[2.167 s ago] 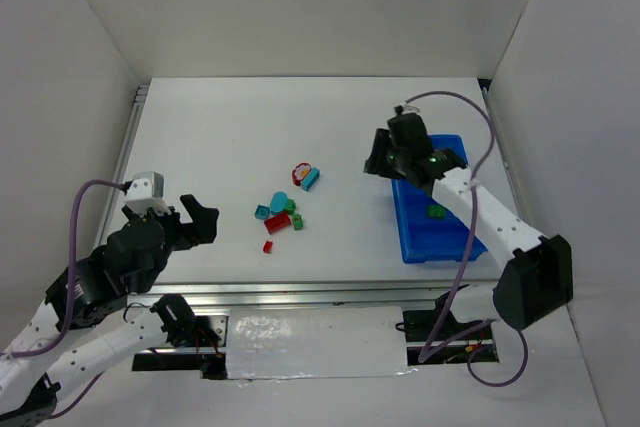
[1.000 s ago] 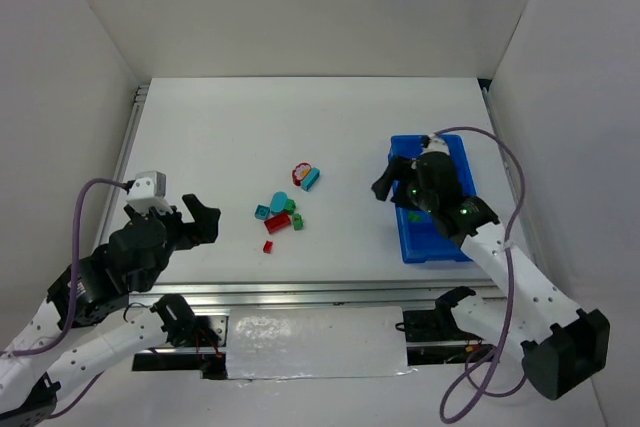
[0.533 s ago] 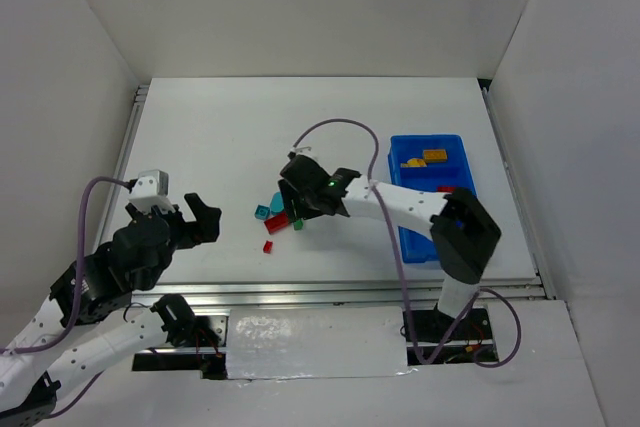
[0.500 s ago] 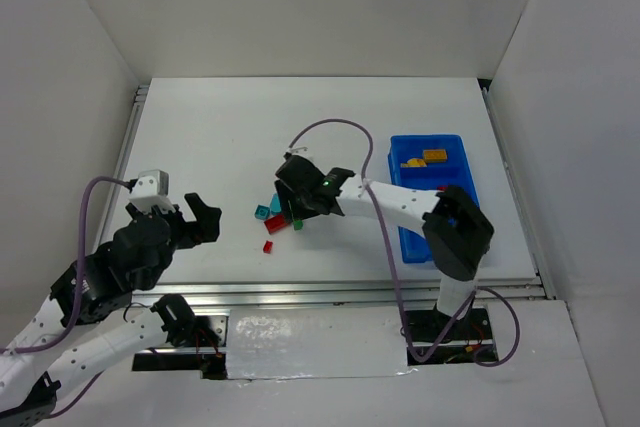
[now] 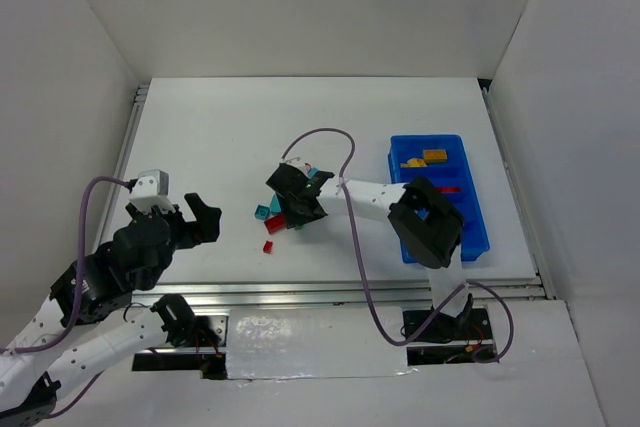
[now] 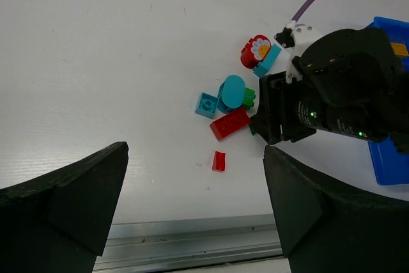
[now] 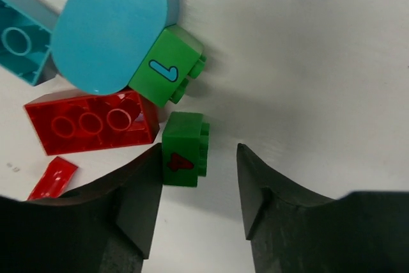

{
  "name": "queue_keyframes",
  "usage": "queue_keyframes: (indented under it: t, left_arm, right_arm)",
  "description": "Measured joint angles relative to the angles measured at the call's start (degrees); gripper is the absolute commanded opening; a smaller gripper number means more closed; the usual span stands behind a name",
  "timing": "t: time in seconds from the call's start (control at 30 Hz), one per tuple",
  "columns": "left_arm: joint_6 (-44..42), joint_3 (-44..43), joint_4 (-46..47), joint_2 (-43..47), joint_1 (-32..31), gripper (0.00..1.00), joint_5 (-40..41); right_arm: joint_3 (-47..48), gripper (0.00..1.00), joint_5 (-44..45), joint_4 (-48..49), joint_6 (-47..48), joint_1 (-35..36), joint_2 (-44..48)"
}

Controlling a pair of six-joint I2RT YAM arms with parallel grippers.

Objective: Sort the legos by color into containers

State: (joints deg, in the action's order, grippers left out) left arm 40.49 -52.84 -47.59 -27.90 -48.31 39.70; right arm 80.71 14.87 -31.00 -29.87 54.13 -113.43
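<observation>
My right gripper (image 5: pixel 297 215) is low over the lego pile at mid-table, jaws open. In the right wrist view a green brick with a red mark (image 7: pixel 184 149) lies on the table between the fingers, against the left fingertip (image 7: pixel 150 177); the gripper (image 7: pixel 199 158) is not shut on it. Beside it lie a second green brick (image 7: pixel 165 71), a cyan rounded piece (image 7: pixel 108 27), a red brick (image 7: pixel 92 123) and a small red piece (image 7: pixel 54 177). The blue tray (image 5: pixel 478 217) at the right holds yellow pieces (image 5: pixel 425 157) and a red one (image 5: pixel 448 189). My left gripper (image 5: pixel 200 219) is open and empty.
A red flower piece (image 6: pixel 257 49) and a cyan brick (image 6: pixel 268 61) lie just behind the pile, and a cyan square brick (image 6: pixel 206 104) lies at its left. The table's metal front rail (image 6: pixel 192 244) runs below my left gripper (image 6: pixel 195 151). White walls enclose the table.
My right arm has swung from the blue tray leftward to the lego pile and come down around the green brick. My left arm has not moved.
</observation>
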Motion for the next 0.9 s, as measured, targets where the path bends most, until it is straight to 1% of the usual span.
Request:
queue_keyframes:
  t: [0.07,0.1,0.17,0.2,0.23,0.4,0.57,0.67,0.8,0.9]
  left_arm:
    - [0.0,0.0,0.0,0.0,0.0,0.99,0.0]
    - [0.0,0.0,0.0,0.02,0.0,0.99,0.0]
    - [0.0,0.0,0.0,0.11,0.0,0.99,-0.02]
    - [0.0,0.0,0.0,0.22,0.0,0.99,-0.02]
    - [0.0,0.0,0.0,0.33,0.0,1.0,-0.02]
    - [0.0,0.0,0.02,0.66,0.0,1.0,-0.04]
    - [0.0,0.0,0.02,0.68,0.0,1.0,-0.09]
    - [0.0,0.0,0.02,0.76,0.0,0.99,-0.11]
    - [0.0,0.0,0.04,0.79,0.0,0.99,-0.26]
    - [-0.02,0.0,0.02,0.76,0.0,1.0,-0.42]
  right_arm:
    - [0.0,0.5,-0.04,0.09,0.2,0.0,-1.2]
    - [0.0,0.4,-0.11,0.13,0.26,-0.02,-1.68]
    - [-0.02,0.31,-0.17,0.2,0.7,-0.07,-2.23]
    - [-0.02,0.24,-0.26,0.35,0.87,-0.11,-2.23]
    - [-0.02,0.21,-0.28,0.74,0.92,-0.13,-2.21]
    - [-3.37,0.16,-0.26,3.1,1.01,-0.35,0.09]
    - [-9.57,0.16,0.28,2.99,0.39,-1.57,8.13]
    - [-15.85,0.15,0.5,3.13,-1.03,-6.75,19.26]
    - [-23.02,0.13,1.68,3.82,-3.37,-19.47,33.05]
    - [-28.7,0.13,3.26,4.04,-5.14,-28.39,40.85]
